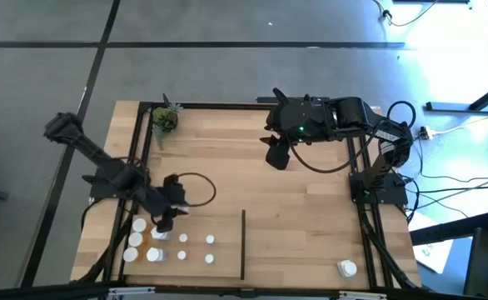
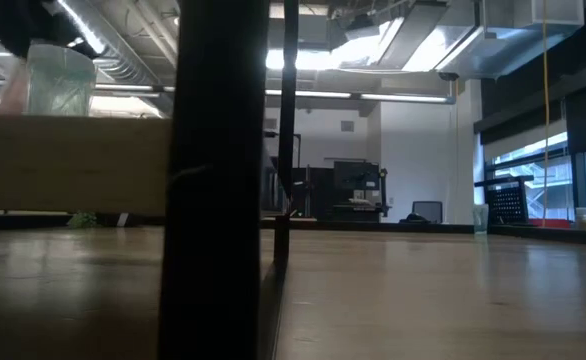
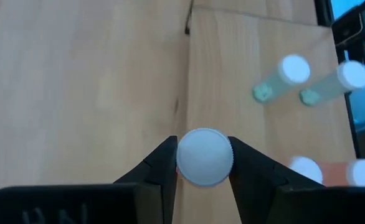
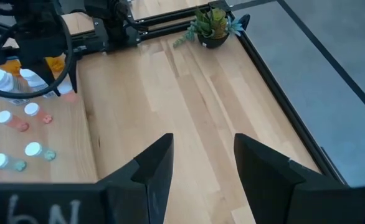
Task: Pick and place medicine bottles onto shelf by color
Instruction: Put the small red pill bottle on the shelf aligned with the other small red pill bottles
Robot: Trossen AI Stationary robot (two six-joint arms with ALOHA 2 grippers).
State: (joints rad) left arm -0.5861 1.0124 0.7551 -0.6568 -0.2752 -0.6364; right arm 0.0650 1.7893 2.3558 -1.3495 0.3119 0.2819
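Observation:
The shelf (image 1: 302, 221) is a light-wood board edged by black rails, with a thin black divider strip (image 1: 243, 243). Several white-capped medicine bottles (image 1: 196, 247) stand on it at the near left; some have orange bodies (image 4: 13, 119) and some pale ones (image 3: 282, 79). One more bottle (image 1: 346, 268) stands at the near right. My left gripper (image 1: 167, 218) hangs over the near-left group, shut on one bottle (image 3: 203, 157). My right gripper (image 4: 201, 158) is held high over the far right part of the board, open, with nothing between its fingers. My left gripper pinches a bottle's round white cap (image 3: 184, 163) between its two fingers, one finger on each side of it. The fingers slant down onto it from above. The bottle's base is clear of the board.
A small green potted plant (image 1: 165, 119) stands at the far left corner. A black cable loop (image 1: 198, 187) lies by the left arm. The middle of the board and the part right of the divider are bare wood, but for the one bottle at the near right. In the low view a dark post (image 2: 218, 180) fills the foreground.

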